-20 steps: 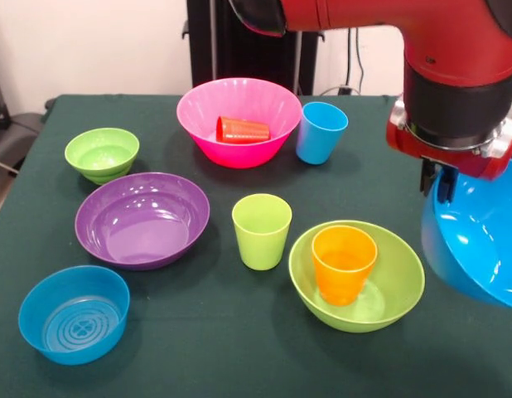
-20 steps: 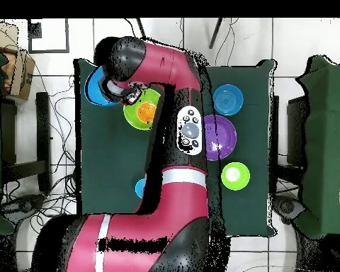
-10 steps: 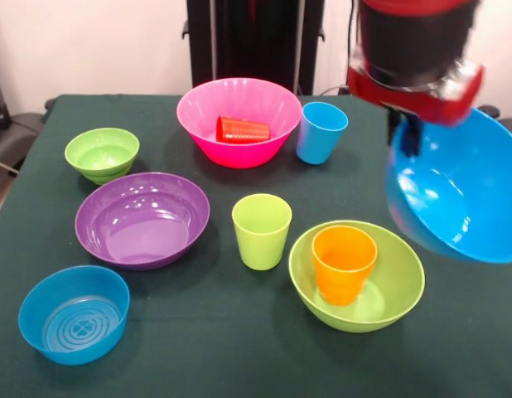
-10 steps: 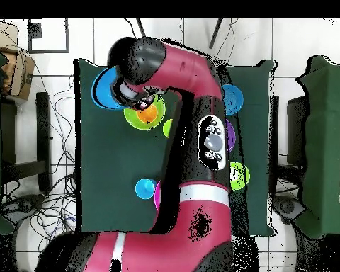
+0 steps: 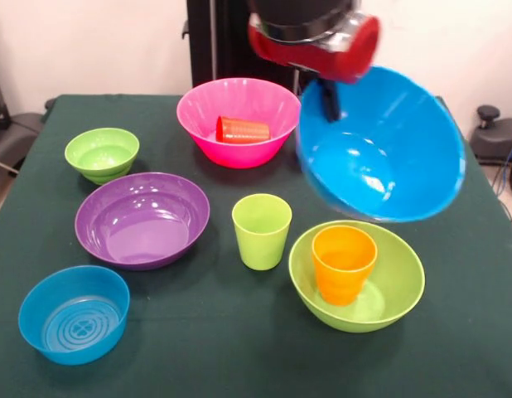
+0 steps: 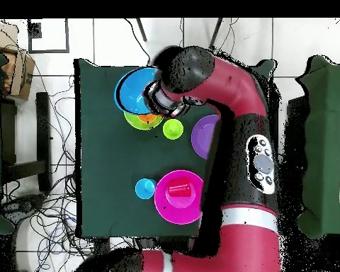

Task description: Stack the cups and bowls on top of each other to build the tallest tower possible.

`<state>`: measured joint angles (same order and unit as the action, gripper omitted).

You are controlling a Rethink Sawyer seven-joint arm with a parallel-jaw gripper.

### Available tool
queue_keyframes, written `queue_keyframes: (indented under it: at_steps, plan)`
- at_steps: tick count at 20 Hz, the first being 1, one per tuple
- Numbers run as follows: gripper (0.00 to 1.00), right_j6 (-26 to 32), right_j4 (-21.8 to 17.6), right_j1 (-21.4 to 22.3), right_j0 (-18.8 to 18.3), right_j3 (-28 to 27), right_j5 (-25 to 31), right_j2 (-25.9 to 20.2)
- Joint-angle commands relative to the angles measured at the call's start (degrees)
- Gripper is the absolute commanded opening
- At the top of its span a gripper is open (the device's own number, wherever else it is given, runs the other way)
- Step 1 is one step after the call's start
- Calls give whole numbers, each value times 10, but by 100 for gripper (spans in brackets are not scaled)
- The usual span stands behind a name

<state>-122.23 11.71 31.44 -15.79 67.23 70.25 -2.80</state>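
Blue bowl (image 5: 380, 153), the large one, hung tilted in the air from the gripper (image 5: 329, 98), which was pinched shut on its rim at the upper left; the bowl's open mouth faced toward the front camera and somewhat up. Its body lay below the gripper and off to that view's right.

Directly under the held bowl's lower edge sat the orange cup (image 5: 344, 264), upright inside the large green bowl (image 5: 397, 286) on the table (image 5: 239, 348). The blue rim was near the cup's lip but apart from it. The overhead view agreed: the blue bowl (image 6: 134, 91) overlapped the far part of the green bowl (image 6: 139, 120), offset rather than centred on it.

Judgement: the coming move turns on that offset. The cup stood below the gripper and a little toward the bowl's side, so the bowl needs levelling and centring over the cup before being let down onto it; set down askew, it could tip the cup or slide off.

Farther out, a green cup (image 5: 261, 230) stood just beside the green bowl. Beyond the gripper on its other side lay the pink bowl (image 5: 239, 120) with a red cup (image 5: 243, 129) on its side within. Well apart were the purple bowl (image 5: 142, 219), a small green bowl (image 5: 102, 154) and a small blue bowl (image 5: 74, 313).
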Motion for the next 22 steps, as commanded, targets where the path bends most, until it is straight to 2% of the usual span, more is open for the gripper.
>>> queue_keyframes:
  at_steps: [1,2,4,9,12,14,18,22]
  plan:
    - [0,167,-22,25,-25,152,-129,-96]
    - [0,160,-3,26,-34,179,-165,-112]
    - [0,159,7,27,-49,215,-224,-137]
    - [0,144,-30,29,-62,245,-320,-170]
    - [0,113,-29,31,-80,276,-395,-205]
    - [0,88,-36,31,-80,284,-426,-212]
    - [0,55,-47,32,-74,286,-451,-213]
    - [0,42,-50,34,-71,282,-446,-213]
